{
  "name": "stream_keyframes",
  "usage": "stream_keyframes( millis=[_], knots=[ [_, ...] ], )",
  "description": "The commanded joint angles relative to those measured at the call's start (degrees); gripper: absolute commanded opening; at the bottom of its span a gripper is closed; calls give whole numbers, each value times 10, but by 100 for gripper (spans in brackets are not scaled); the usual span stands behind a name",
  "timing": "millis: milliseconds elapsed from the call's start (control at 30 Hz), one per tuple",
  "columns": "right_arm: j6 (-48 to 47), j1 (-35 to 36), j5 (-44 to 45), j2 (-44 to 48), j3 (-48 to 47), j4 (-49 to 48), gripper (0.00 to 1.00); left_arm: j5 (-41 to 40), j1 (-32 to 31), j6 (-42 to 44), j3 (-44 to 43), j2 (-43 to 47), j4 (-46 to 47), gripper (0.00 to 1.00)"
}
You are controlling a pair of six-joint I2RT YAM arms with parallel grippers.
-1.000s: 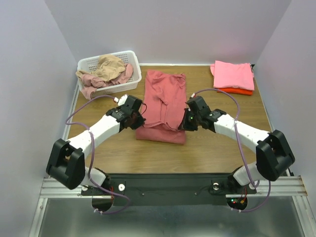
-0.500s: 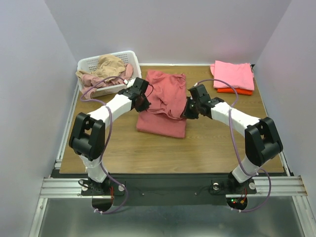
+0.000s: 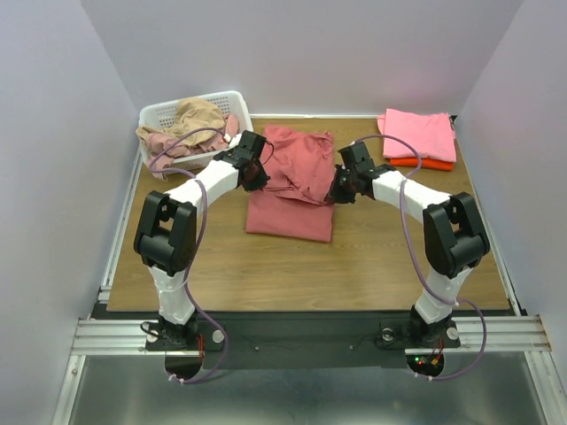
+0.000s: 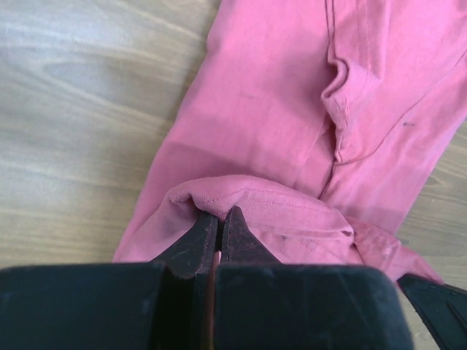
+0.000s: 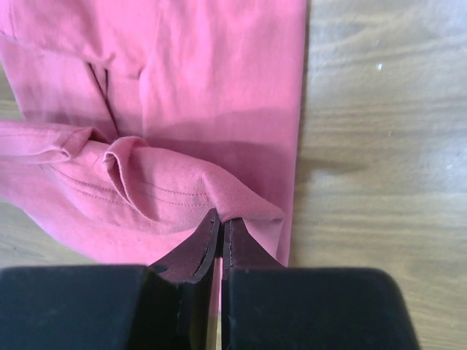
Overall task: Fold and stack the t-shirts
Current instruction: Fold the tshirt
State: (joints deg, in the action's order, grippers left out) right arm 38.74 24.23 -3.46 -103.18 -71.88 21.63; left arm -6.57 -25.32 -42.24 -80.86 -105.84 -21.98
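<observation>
A dusty red t-shirt (image 3: 292, 181) lies lengthwise in the middle of the table, its near end lifted and carried over the far part. My left gripper (image 3: 258, 175) is shut on the shirt's left hem corner (image 4: 219, 208). On the other side my right gripper (image 3: 336, 190) is shut on the right hem corner (image 5: 222, 211). Beneath both wrist cameras the rest of the dusty red t-shirt (image 4: 292, 109) (image 5: 204, 73) spreads flat on the wood. A folded bright pink t-shirt (image 3: 419, 135) rests on an orange-red one (image 3: 425, 163) at the back right.
A white lattice basket (image 3: 168, 112) at the back left holds a tan shirt (image 3: 197, 117) and a pale rose shirt (image 3: 159, 146). Bare wooden table (image 3: 292, 274) lies in front of the dusty red shirt. Pale walls close in the left, right and back.
Both grippers have moved away from me toward the back of the table, dragging the shirt's near hem over its far half. The arms have stretched out further.
</observation>
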Motion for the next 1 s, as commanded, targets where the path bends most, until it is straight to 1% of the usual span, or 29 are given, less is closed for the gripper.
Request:
stream_keyframes(
  millis=[0,200,267,300,333,367,400,433,467,500,533,600,633,733,767,800,833,867,933,967],
  knots=[
    [-21,-12,-6,-8,-34,-25,0,1,9,29,-29,-12,15,0],
    [-31,-23,-29,-50,-59,-26,2,11,16,49,-62,-47,19,0],
    [-34,-25,-33,-62,-68,-24,4,16,17,56,-76,-54,20,0],
    [-35,-29,-45,-67,-74,-25,5,19,17,63,-79,-59,24,8],
    [-35,-31,-48,-73,-77,-25,7,30,17,69,-84,-61,26,29],
    [-35,-33,-51,-76,-81,-25,9,34,17,76,-86,-63,28,43],
    [-36,-33,-51,-77,-83,-25,13,36,17,77,-88,-64,28,51],
    [-38,-34,-52,-76,-88,-25,28,35,17,79,-92,-63,24,67],
    [-39,-35,-53,-75,-90,-24,39,36,17,80,-91,-61,24,74],
    [-41,-35,-54,-73,-91,-24,46,38,17,81,-91,-55,15,82],
    [-42,-35,-54,-69,-90,-24,60,48,17,87,-90,-50,9,86],
    [-46,-34,-57,-54,-85,-24,69,59,13,86,-71,-15,19,90],
    [-49,-35,-59,-47,-82,-24,70,60,12,85,-60,0,25,91],
    [-59,-36,-67,-18,-60,-25,80,60,4,83,-7,62,39,93],
    [-64,-35,-66,-9,-47,-25,84,59,4,76,26,95,43,94],
    [-66,-34,-64,-2,-39,-25,88,59,4,73,46,110,47,95],
    [-68,-34,-59,12,-29,-25,97,59,4,69,64,124,59,95],
    [-68,-34,-55,19,-20,-24,99,57,4,64,102,137,63,96],
    [-69,-34,-46,36,8,-25,99,48,4,59,137,168,78,97],
    [-66,-34,-47,39,15,-24,99,43,4,55,171,176,81,98]
  ],
)
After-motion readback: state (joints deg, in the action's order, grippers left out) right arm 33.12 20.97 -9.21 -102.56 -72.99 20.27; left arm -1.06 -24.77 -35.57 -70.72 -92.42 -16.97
